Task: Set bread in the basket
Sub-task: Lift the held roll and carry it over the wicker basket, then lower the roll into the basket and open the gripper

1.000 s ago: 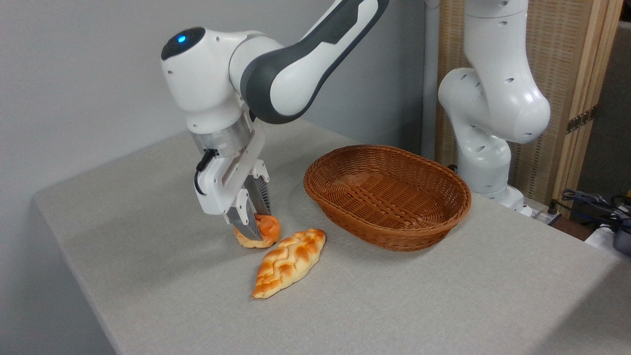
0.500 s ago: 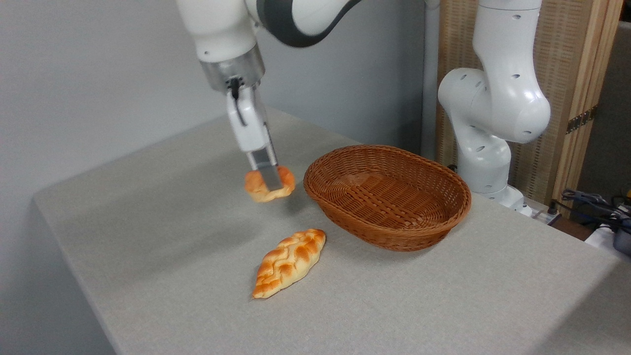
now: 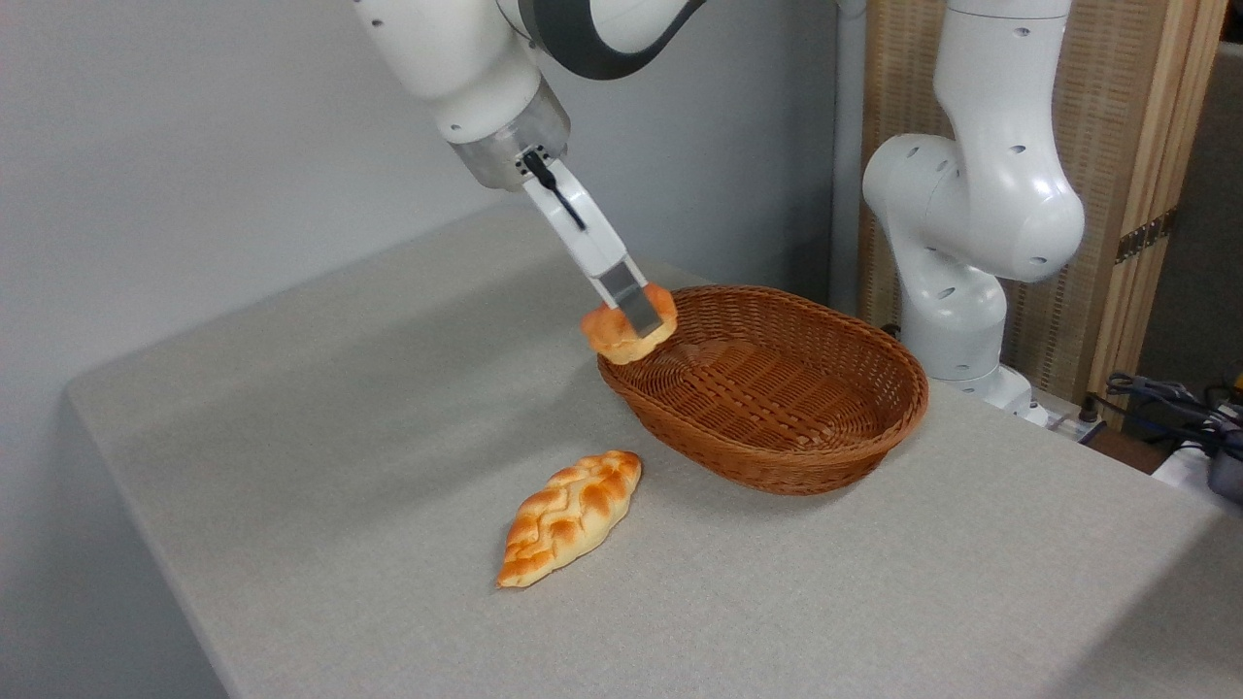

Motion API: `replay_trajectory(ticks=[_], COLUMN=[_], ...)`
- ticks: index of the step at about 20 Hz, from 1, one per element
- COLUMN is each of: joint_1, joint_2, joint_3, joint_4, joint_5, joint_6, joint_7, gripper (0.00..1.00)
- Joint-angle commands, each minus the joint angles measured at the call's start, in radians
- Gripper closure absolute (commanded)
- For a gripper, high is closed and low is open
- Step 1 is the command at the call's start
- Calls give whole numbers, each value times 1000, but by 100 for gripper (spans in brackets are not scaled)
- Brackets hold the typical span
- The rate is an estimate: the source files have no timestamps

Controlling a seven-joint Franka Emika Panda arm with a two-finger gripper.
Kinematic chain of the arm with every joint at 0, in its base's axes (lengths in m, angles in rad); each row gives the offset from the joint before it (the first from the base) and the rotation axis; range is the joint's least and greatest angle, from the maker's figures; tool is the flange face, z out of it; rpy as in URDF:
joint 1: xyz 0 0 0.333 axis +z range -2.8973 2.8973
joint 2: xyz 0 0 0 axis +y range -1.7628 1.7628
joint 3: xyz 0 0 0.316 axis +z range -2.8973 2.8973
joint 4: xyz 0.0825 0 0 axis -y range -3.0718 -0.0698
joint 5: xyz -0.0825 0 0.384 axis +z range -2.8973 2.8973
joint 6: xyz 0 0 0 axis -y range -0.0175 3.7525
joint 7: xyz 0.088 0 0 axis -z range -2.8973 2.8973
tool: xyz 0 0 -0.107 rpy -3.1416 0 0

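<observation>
I have the gripper [image 3: 636,316] clamped on the bread [image 3: 626,333], a small round golden-orange bun with no clear long axis, tilted with its paler base down toward the basket [image 3: 777,427]; it hangs over the basket's left rim, clear of the table [image 3: 291,437]; the basket is a wide oval of reddish-brown woven wicker, shallow, its inside open; a braided, pointed loaf [image 3: 570,517] lies on the grey cloth-textured table in front of the basket, well apart from it.

Single fixed camera, raised, off the table's [image 3: 291,408] front corner, looking down obliquely, medium distance
</observation>
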Motion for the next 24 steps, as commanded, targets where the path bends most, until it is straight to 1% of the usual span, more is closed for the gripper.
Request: replay_trajectory(ticks=[1,3,7,10,14,19,21,23,24], joint_1=[-7,-10,-14,-16,-33,-30,-20,-19,-19], joint_2=[2,10,14,20,19,20,20,22,22], joint_3=[5,4,-9,-10,-9,2,7,13,14], joint_4=[-26,-43,-73,-75,-63,84,121,137,137], joint_5=[-33,-47,-47,-49,-41,-35,-32,9,29], joint_6=[-57,-66,-80,-78,-60,69,148,230,253], joint_7=[-77,-103,-105,-103,-100,-103,-94,-113,-120], gripper=[0,0,0,0,0,0,0,0,0])
